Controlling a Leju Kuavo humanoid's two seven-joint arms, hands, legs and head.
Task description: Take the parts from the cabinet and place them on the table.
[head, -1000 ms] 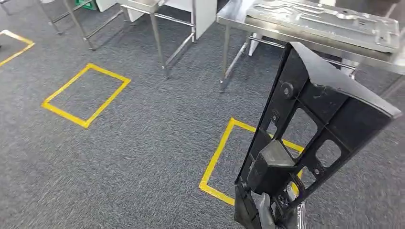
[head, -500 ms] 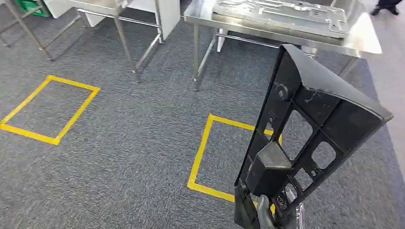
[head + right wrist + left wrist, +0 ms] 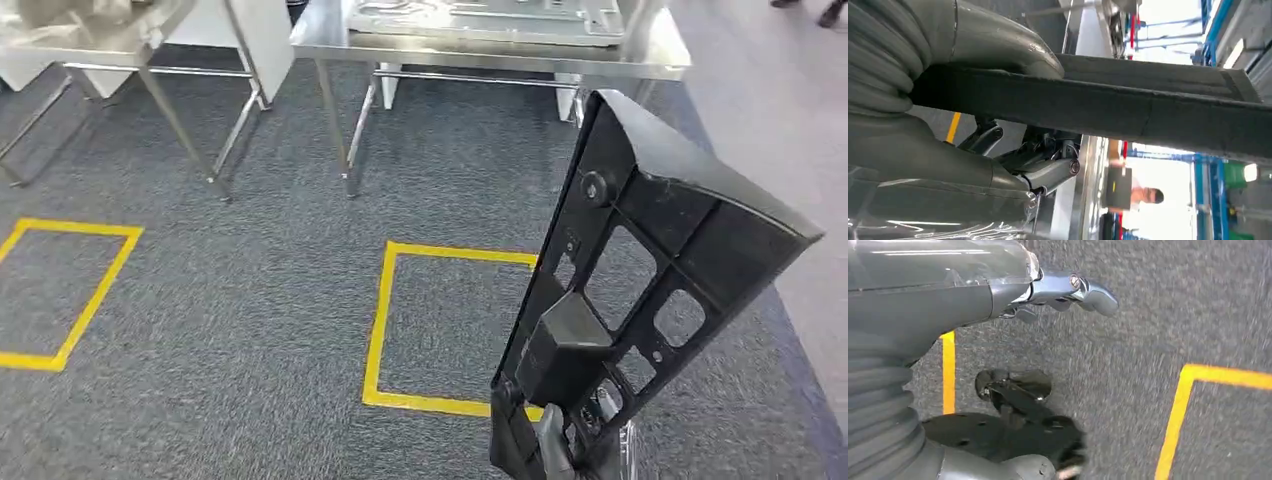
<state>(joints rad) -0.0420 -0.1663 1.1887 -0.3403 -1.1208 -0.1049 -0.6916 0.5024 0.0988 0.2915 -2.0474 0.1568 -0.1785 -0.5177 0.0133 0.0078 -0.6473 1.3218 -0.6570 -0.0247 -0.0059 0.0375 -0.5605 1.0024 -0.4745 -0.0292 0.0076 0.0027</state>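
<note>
The long black plastic panel with rectangular cut-outs and ribbed bracing (image 3: 640, 290) stands nearly upright, leaning a little to one side, its lower end held in the robot's right hand (image 3: 553, 447). The broad flanged end is uppermost, and a boxy black block juts from its lower half. In the right wrist view the same panel (image 3: 1128, 105) runs as a dark bar across the hand (image 3: 1013, 155), with the thick grey thumb lying over one face and the darker fingers (image 3: 1048, 167) tucked against the other face, so the grasp is firm around the panel's edge.

The left hand (image 3: 1068, 292) hangs low over the floor, holding nothing; how far its fingers are parted I cannot tell.

Under the panel is grey carpet (image 3: 250, 330) marked with a yellow tape rectangle (image 3: 385, 330) just beside the held part's foot, and a second yellow tape outline (image 3: 75, 290) is well apart from it. Beyond stands a stainless steel table (image 3: 330, 35) on slim legs, carrying a flat pressed grey metal sheet (image 3: 480, 15) that lies along its near edge. Another steel table (image 3: 120, 45) stands beside it.
</note>
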